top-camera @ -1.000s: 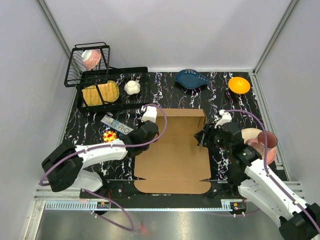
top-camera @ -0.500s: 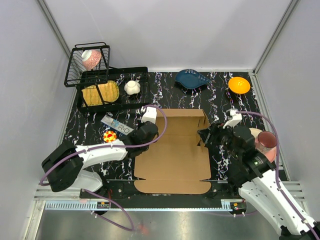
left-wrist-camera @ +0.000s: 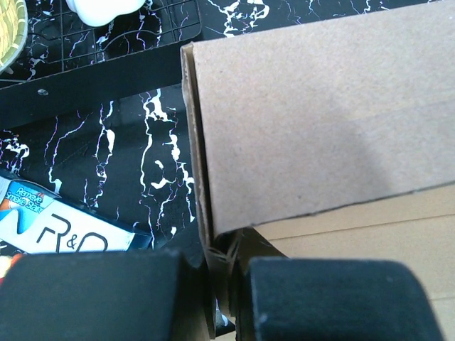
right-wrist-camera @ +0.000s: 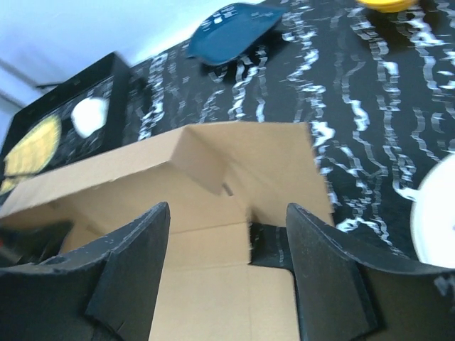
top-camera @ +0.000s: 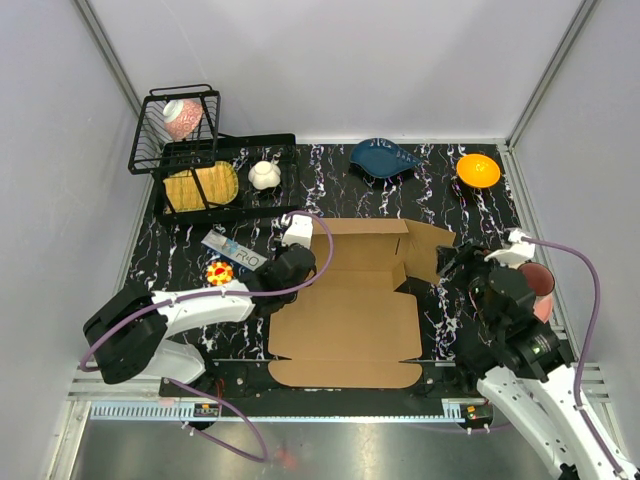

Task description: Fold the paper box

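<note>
The paper box (top-camera: 345,320) lies mostly flat in the middle of the mat, plain brown cardboard with its back panel raised. My left gripper (top-camera: 298,264) is at the box's back left corner. In the left wrist view the gripper (left-wrist-camera: 227,284) is shut on a thin cardboard edge of the box (left-wrist-camera: 320,121). The right gripper (top-camera: 462,262) hangs off the box's right side, apart from it. In its wrist view the gripper (right-wrist-camera: 227,263) is open, with the box (right-wrist-camera: 213,177) ahead and nothing between the fingers. A side flap (top-camera: 430,248) leans outward toward it.
A black wire basket (top-camera: 175,130) and a black rack (top-camera: 215,185) stand at the back left, with a white object (top-camera: 265,175) on the rack. A blue dish (top-camera: 385,158) and an orange bowl (top-camera: 478,170) sit at the back. A packet (top-camera: 235,250) lies left of the box. A pink cup (top-camera: 538,285) is at the right.
My right arm has drawn back to the right, away from the box, with its jaws wider. The right flap it was at has dropped outward. The left arm has not moved.
</note>
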{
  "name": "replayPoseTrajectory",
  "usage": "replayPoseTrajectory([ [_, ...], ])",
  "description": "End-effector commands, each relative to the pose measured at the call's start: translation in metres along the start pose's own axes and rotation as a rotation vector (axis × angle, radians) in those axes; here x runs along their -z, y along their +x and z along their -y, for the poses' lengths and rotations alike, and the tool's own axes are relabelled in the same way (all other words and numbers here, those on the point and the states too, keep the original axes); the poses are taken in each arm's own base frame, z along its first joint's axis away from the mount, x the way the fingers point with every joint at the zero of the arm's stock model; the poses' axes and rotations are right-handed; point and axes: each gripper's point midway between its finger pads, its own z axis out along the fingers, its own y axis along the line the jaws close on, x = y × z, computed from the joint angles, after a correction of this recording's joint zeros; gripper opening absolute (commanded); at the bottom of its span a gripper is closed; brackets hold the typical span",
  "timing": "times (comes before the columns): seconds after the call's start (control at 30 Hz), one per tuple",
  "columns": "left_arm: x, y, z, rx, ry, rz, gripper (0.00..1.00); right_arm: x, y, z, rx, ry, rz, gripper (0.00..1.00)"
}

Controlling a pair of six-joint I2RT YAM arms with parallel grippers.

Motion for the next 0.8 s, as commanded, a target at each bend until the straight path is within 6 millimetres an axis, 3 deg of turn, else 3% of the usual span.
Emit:
replayPoseTrajectory([
  [0.0,0.006,0.005,0.001,-0.046,0.025,-0.005,0.00,-0.001,-0.020,0.040,-0.050,0.289,0.073,0.71],
  [0.03,0.007,0.005,0.000,-0.042,0.024,0.001,0.00,0.000,-0.028,0.048,-0.054,0.352,0.097,0.68],
  [0.23,0.009,0.005,-0.004,-0.047,0.020,0.018,0.00,-0.010,-0.022,0.064,-0.073,0.485,0.104,0.58],
  [0.5,0.010,0.005,-0.006,-0.041,0.028,0.032,0.00,-0.025,-0.011,0.077,-0.115,0.569,0.107,0.59],
  [0.77,0.013,0.003,-0.010,-0.043,0.021,0.053,0.00,-0.059,0.007,0.096,-0.196,0.590,0.033,0.62],
])
